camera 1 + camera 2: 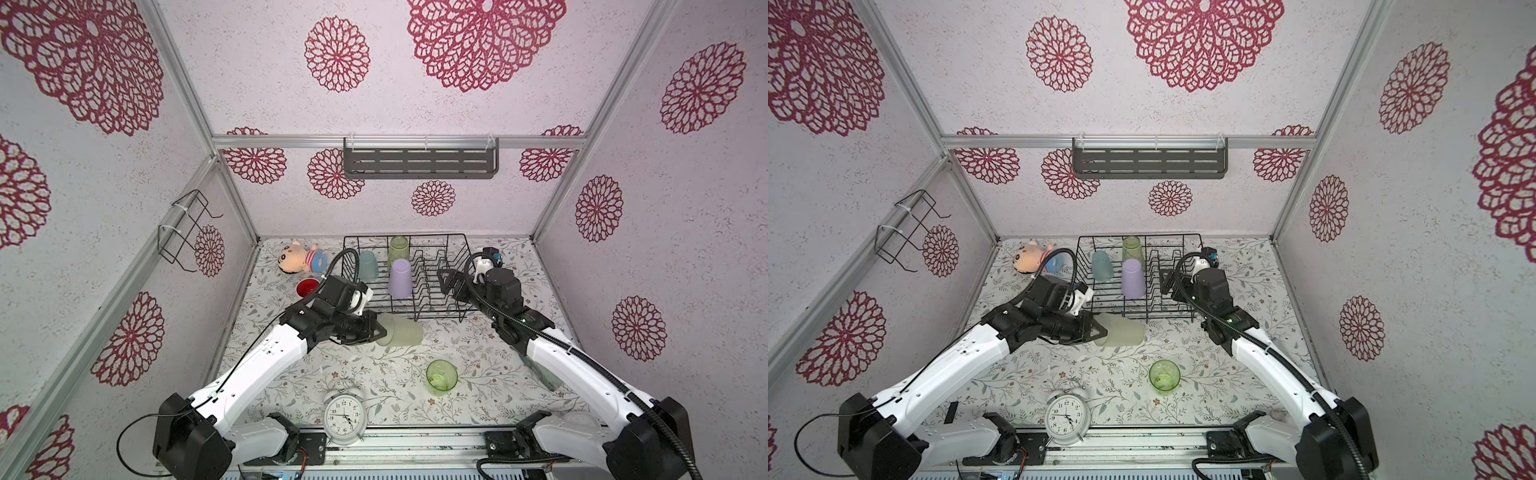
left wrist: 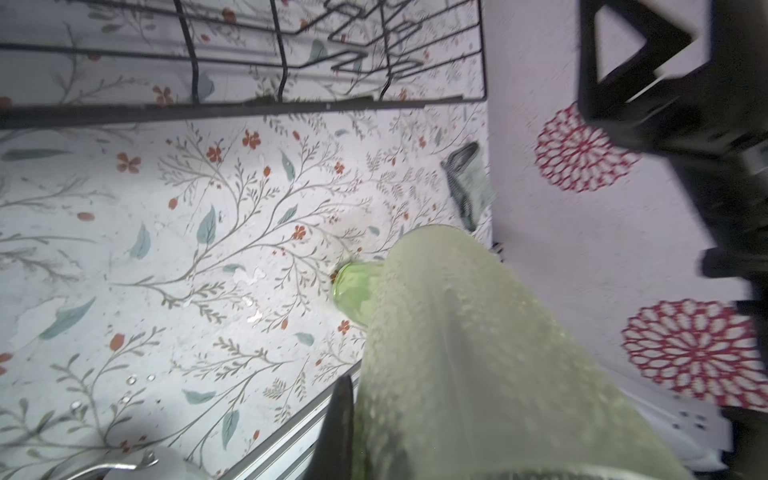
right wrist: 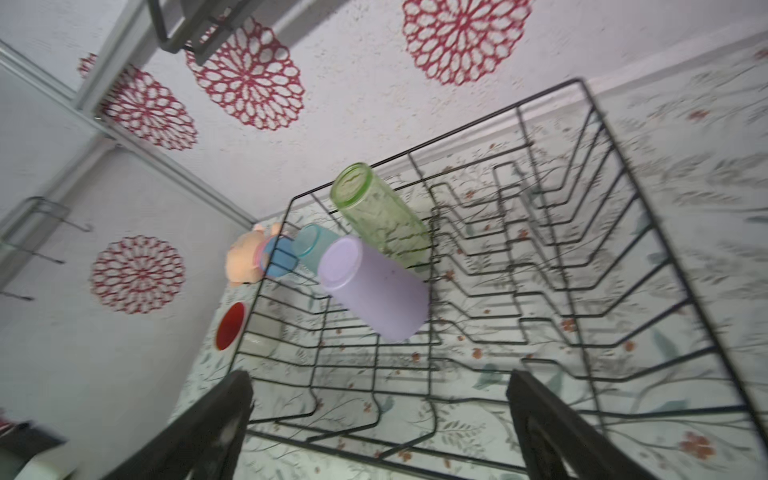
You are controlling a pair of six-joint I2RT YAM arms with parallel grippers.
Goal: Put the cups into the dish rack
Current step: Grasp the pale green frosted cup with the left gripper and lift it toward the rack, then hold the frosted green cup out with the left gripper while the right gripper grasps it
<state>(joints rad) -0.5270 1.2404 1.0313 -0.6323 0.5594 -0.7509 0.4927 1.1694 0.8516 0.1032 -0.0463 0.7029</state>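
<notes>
In both top views my left gripper (image 1: 380, 330) (image 1: 1102, 331) is shut on the rim of a pale green tumbler (image 1: 402, 330) (image 1: 1123, 330), held on its side just in front of the dish rack (image 1: 465, 249). The left wrist view shows one finger (image 2: 341, 419) against that tumbler (image 2: 478, 374). Three cups stand upside down in the rack: light-blue (image 1: 368, 266), green (image 1: 398, 248) and lilac (image 1: 400, 278) (image 3: 374, 286). A bright green cup (image 1: 441, 376) (image 2: 353, 291) stands upright on the table. A red-inside mug (image 1: 308, 287) sits left of the rack. My right gripper (image 1: 446, 282) (image 3: 378, 415) hangs open over the rack's right side.
A plush doll (image 1: 299, 257) lies at the back left beside the rack. An alarm clock (image 1: 345, 417) stands at the table's front edge. A grey slotted shelf (image 1: 419, 162) hangs on the back wall and a wire bracket (image 1: 187, 228) on the left wall.
</notes>
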